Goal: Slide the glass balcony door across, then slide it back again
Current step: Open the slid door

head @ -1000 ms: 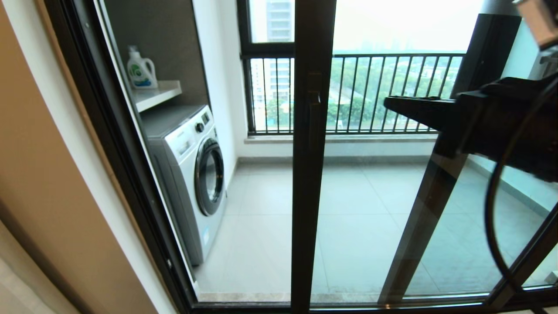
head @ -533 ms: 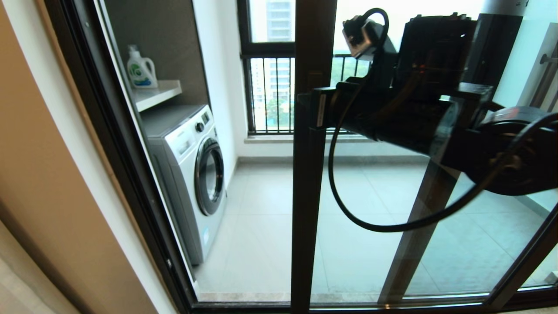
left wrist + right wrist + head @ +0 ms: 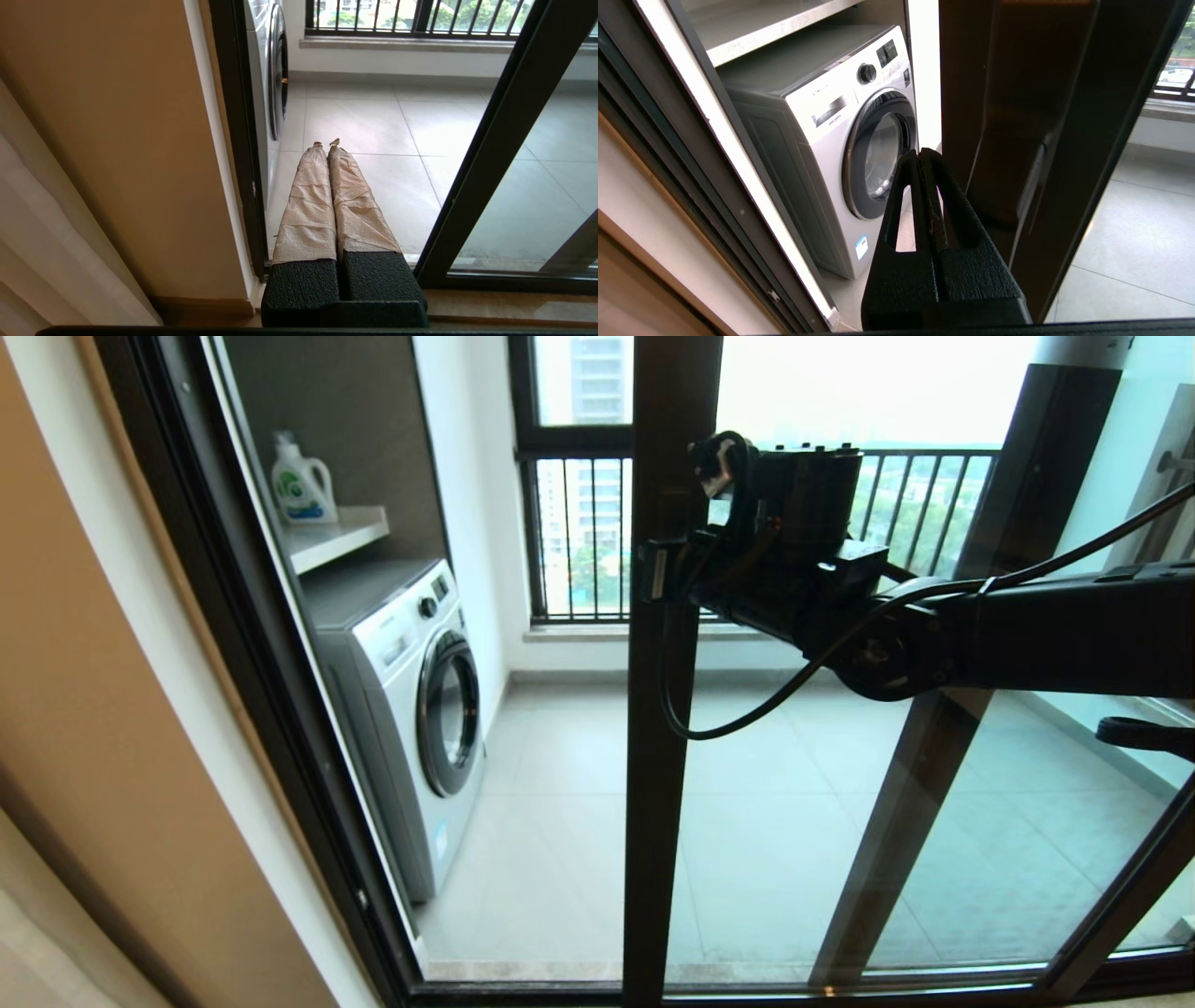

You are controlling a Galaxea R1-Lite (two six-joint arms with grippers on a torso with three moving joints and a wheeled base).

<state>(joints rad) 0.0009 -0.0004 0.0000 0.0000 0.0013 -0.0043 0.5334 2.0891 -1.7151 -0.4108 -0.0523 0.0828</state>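
Tiled balcony floor, white washing machine, barred window.

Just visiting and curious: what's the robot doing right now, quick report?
Right gripper shut, empty, beside the glass balcony door stile, near its handle. Left gripper shut, parked low. Nothing blocking.

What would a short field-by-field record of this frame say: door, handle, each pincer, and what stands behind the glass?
door: glass balcony door, dark brown frame, its stile standing mid-opening
handle: slim dark handle on the stile
right pincer: right pincer shut, holding nothing, tips beside the stile at handle height; contact cannot be told
left pincer: left pincer shut, empty, low near the floor track, away from the door
behind glass: white washing machine, detergent bottle on a shelf, black railing
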